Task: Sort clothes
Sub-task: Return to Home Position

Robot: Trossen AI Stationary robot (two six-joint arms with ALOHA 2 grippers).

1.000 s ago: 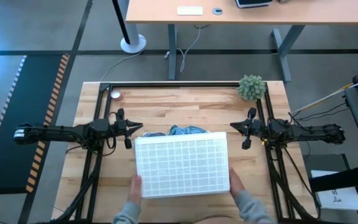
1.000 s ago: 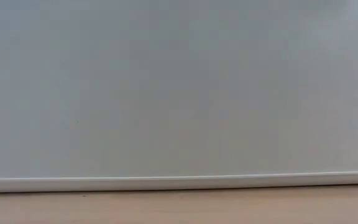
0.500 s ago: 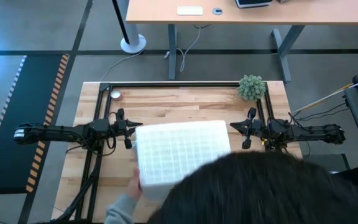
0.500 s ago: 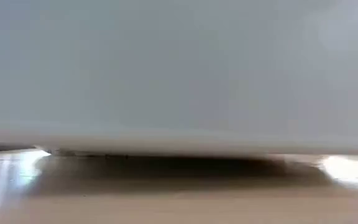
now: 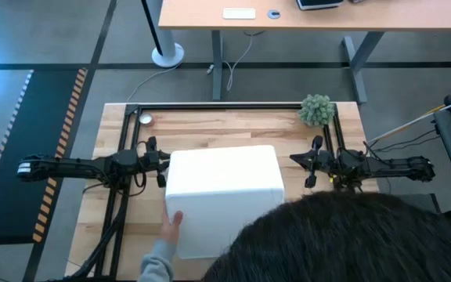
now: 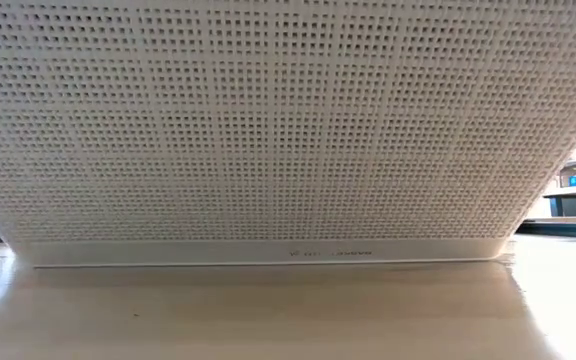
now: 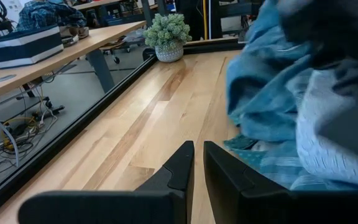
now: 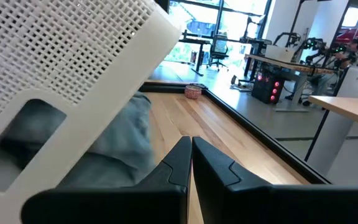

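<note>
A person tilts the white perforated basket (image 5: 221, 196) over the middle of the table; it fills the low view (image 6: 288, 130). The clothes show only in the wrist views: a teal and light blue heap (image 7: 278, 93) spilling onto the wood, and grey-blue fabric (image 8: 123, 143) under the basket's wall (image 8: 73, 56) and behind its handle hole. My left gripper (image 5: 165, 160) (image 7: 199, 152) waits shut and level just left of the basket. At the basket's right, my right gripper (image 5: 294, 159) (image 8: 191, 144) is also shut and level. Neither touches anything.
The person's head (image 5: 343, 235) covers the near right of the table, and a hand (image 5: 172, 227) grips the basket's near left side. A small green plant (image 5: 317, 110) stands at the far right corner, and a small round object (image 5: 146, 119) lies far left. A black frame rail (image 5: 225, 107) runs along the far edge.
The person has leaned in over the table and lifted and tipped the basket: its lower edge came off the wood, and its perforated face now slants over the low camera. The clothes that showed at its far side are now hidden from above. Both arms kept still.
</note>
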